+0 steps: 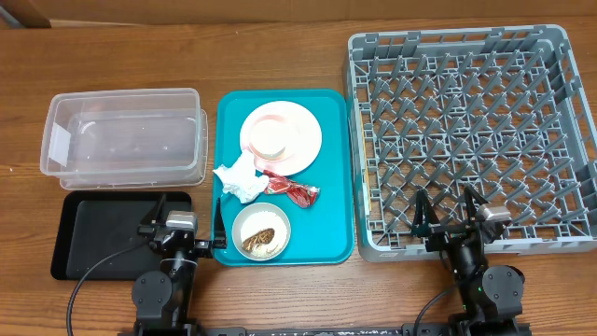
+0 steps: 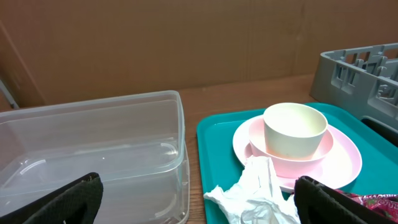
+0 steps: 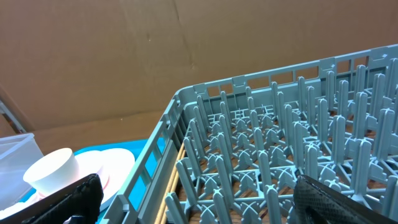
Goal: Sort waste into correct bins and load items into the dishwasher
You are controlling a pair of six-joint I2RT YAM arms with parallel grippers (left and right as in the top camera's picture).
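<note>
Napkin (image 1: pixel 240 179) lies on teal tray (image 1: pixel 336 187), just ahead of wide-spread left claw (image 1: pixel 184 218).

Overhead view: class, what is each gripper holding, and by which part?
Nothing is held. The left gripper and right gripper both stand open and empty; the crumpled napkin lies untouched on the teal tray.

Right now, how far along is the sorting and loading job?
Done: the wooden chopsticks are in the dish rack; the clear tub and black tray hold nothing. In hand: nothing; the left tool and right tool stand open and empty. Left: everything on the teal tray, the napkin, red wrapper, food scraps in the grey bowl, and the stacked white cup, pink dish and pink plate.
</note>
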